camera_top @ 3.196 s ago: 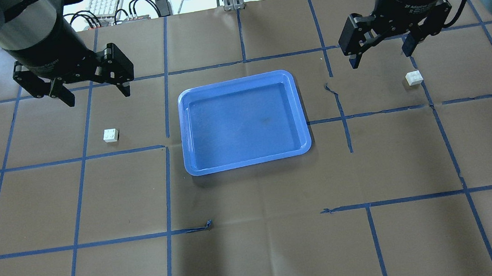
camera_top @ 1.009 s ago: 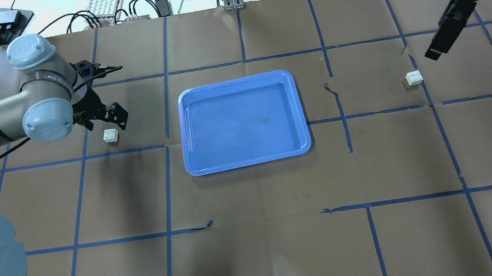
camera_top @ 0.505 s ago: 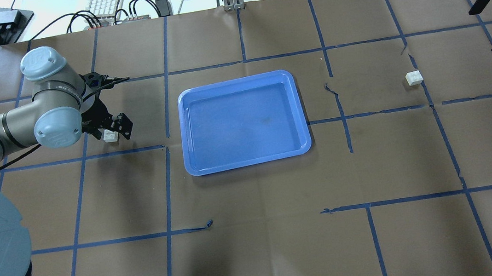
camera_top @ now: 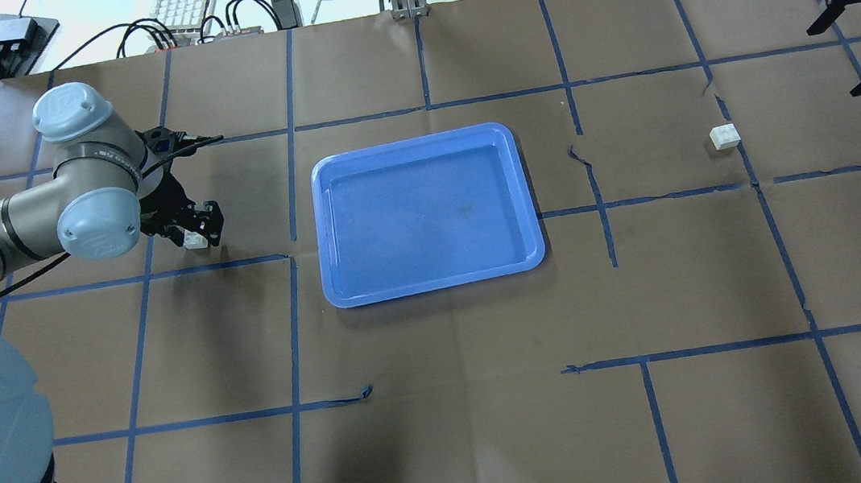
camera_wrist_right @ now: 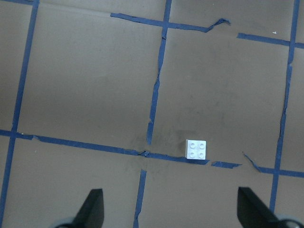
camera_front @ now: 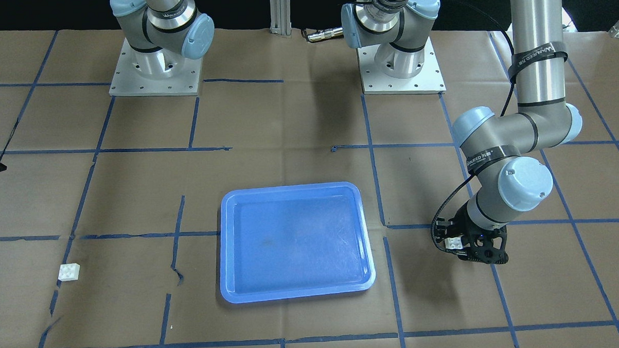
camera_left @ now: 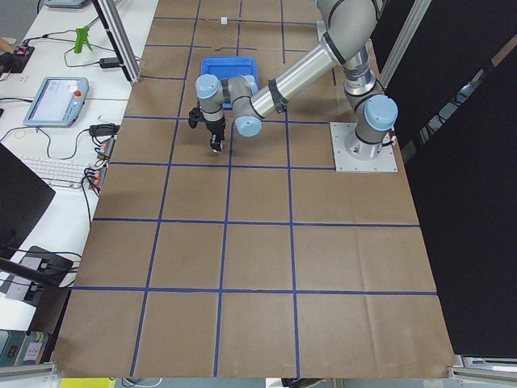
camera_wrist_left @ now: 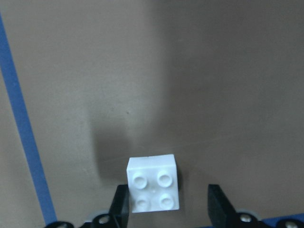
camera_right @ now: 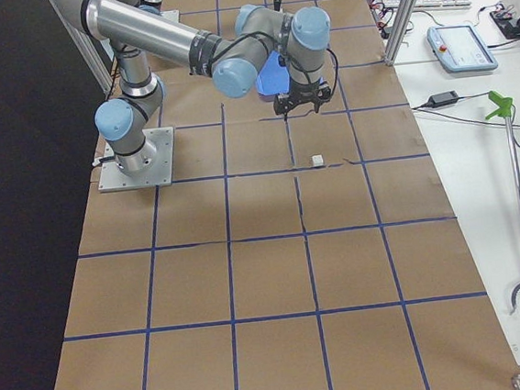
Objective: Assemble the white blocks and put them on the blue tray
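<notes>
The blue tray lies empty at the table's middle and also shows in the front-facing view. One white block sits on the paper left of the tray. My left gripper is down around it and open. In the left wrist view the block sits between the fingers, touching the left one, with a gap to the right one. The other white block lies right of the tray. My right gripper is open, above and beside it. The right wrist view shows this block below.
The table is covered in brown paper with a grid of blue tape, torn in places. A keyboard and cables lie beyond the far edge. The arm bases stand at the robot's side.
My left gripper has come down from above and now straddles the left block. My right gripper has swung out toward the table's right edge, still open.
</notes>
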Controlling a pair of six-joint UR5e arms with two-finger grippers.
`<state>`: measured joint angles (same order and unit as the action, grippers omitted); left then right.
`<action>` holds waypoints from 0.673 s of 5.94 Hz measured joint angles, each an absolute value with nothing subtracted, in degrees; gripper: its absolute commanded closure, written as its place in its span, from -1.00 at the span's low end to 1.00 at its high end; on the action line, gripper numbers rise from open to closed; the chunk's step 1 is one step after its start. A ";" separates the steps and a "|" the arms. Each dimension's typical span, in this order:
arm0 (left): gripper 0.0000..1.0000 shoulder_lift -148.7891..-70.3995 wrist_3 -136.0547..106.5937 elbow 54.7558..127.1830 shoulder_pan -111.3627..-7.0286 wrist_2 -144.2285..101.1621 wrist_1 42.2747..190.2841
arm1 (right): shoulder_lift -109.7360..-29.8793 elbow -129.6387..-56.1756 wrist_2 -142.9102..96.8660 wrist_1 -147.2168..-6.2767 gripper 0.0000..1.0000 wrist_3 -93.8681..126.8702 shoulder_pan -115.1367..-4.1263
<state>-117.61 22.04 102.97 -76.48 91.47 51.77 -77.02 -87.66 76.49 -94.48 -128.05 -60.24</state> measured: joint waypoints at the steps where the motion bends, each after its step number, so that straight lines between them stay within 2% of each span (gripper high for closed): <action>1: 0.68 -117.65 22.00 102.82 -76.47 91.49 51.77 | -72.56 -87.43 71.10 -94.88 -0.99 -129.53 -58.26; 2: 0.94 -117.63 22.16 102.78 -76.47 91.49 51.74 | -67.89 -87.17 67.14 -96.96 -0.99 -130.86 -57.31; 4: 0.99 -117.06 22.80 102.44 -76.53 91.49 51.68 | -59.30 -87.13 62.23 -102.13 -0.99 -131.92 -56.90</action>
<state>-117.06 22.80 102.44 -76.53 91.49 51.68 -59.30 -87.13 62.23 -102.13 -131.92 -56.90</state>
